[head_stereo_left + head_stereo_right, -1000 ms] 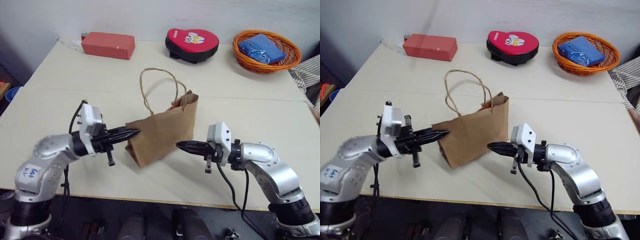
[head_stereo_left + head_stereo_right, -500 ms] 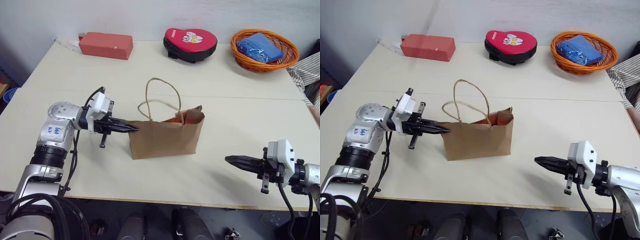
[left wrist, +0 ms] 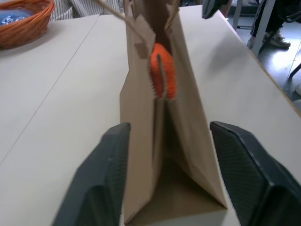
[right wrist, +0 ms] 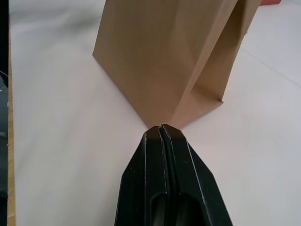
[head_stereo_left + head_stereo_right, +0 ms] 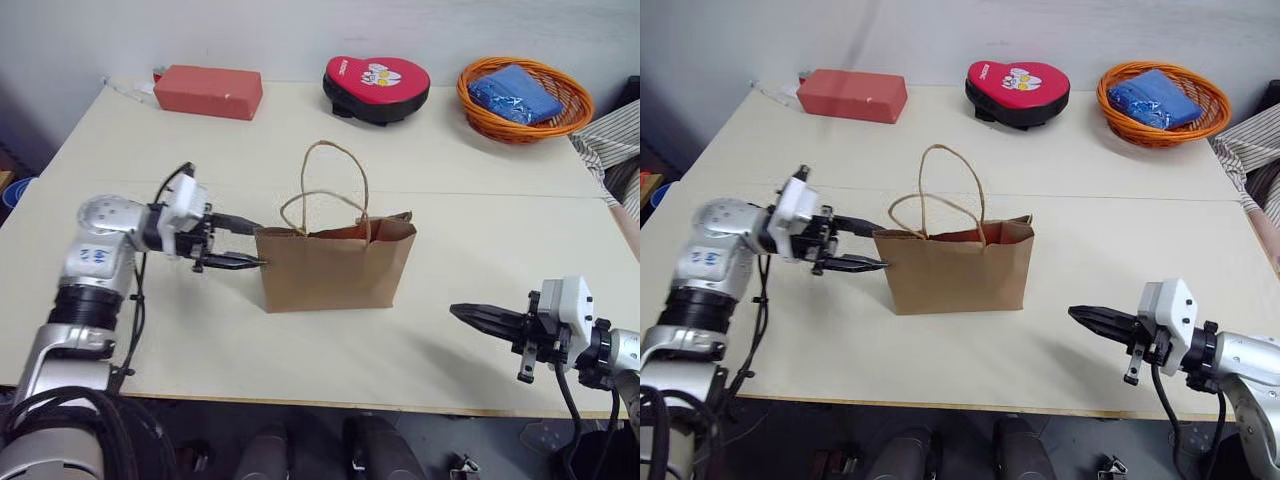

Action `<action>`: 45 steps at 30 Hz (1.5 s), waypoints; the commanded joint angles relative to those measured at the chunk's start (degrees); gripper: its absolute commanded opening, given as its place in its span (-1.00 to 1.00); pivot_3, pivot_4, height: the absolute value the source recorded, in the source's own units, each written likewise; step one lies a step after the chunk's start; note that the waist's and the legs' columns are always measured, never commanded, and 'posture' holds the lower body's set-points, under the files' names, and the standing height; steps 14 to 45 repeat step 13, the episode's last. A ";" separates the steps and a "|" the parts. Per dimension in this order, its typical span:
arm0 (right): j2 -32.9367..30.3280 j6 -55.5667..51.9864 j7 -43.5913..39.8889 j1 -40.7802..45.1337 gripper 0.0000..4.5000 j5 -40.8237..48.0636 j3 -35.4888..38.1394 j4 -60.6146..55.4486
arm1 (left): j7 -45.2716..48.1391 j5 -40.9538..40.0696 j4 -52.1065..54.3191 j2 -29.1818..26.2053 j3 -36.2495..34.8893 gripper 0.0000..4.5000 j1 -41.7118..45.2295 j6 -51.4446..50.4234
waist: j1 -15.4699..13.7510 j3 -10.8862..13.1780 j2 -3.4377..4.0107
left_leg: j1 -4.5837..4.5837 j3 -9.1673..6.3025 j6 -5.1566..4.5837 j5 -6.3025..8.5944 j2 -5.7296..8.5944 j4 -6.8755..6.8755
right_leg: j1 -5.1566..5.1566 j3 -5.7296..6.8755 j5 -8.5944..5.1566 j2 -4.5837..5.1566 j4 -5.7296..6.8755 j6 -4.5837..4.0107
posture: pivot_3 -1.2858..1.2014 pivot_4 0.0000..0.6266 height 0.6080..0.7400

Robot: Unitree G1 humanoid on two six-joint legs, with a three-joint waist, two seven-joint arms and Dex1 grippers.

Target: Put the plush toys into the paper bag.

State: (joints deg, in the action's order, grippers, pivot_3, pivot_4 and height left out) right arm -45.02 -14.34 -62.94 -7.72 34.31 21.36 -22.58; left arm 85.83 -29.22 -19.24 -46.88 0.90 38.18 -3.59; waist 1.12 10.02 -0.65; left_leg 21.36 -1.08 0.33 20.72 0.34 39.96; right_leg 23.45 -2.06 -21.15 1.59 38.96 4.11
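The brown paper bag (image 5: 335,268) stands upright in the middle of the table, its two loop handles (image 5: 335,185) raised. An orange plush toy (image 3: 162,70) lies inside it, seen through the bag's narrow end in the left wrist view. A reddish strip (image 5: 962,236) shows at the bag's mouth. My left gripper (image 5: 245,241) is open at the bag's left end, one finger (image 3: 106,174) on each side of that folded edge. My right gripper (image 5: 466,313) is shut and empty, well to the right of the bag and pointing at it.
Along the table's far edge sit a red rectangular box (image 5: 208,90), a red heart-shaped pad (image 5: 377,87) with a black rim, and an orange basket (image 5: 520,133) holding a blue cloth (image 5: 515,92). A person's striped sleeve (image 5: 605,160) shows at the right edge.
The tilted bag now stands upright. My left gripper has opened off the bag's left end. The right gripper drew back to the right, away from the bag.
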 commanded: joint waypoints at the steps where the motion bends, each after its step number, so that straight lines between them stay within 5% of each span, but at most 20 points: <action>1: -2.19 -2.08 -1.24 1.89 -0.74 2.87 1.97 1.11 | -4.60 -2.99 9.29 -5.43 -10.66 0.65 -10.95 -4.58 | 0.61 0.00 0.02 | -0.01 -0.01 0.00 0.00 -0.01 -0.03 | 0.00 0.01 0.00 0.00 0.01 0.00 | 0.03 -0.52 1.00; 8: -4.81 11.32 -9.92 4.24 0.35 -4.42 0.65 10.71 | -14.76 2.20 20.95 -7.24 -27.22 0.65 -37.51 -3.52 | 0.19 0.02 0.03 | -0.08 0.00 -0.10 0.06 -0.01 -0.09 | -0.14 0.02 0.00 0.05 -0.14 0.00 | 0.03 -0.52 1.00; 12: -5.13 16.41 -11.83 5.85 0.96 -6.91 -0.13 16.15 | -15.54 2.99 21.56 -6.63 -29.41 0.65 -43.05 -1.43 | -0.93 0.03 0.01 | -0.15 0.00 -0.14 0.08 0.00 -0.10 | -0.24 0.06 0.00 0.07 -0.24 -0.01 | 0.03 -0.52 1.00; 45: -5.08 17.08 -12.04 6.07 0.98 -7.24 -0.32 16.95 | -15.50 2.84 21.43 -6.56 -29.45 0.65 -43.39 -1.22 | -0.93 0.03 0.01 | -0.16 0.00 -0.14 0.08 0.00 -0.10 | -0.26 0.06 0.00 0.07 -0.24 0.00 | 0.03 -0.52 1.00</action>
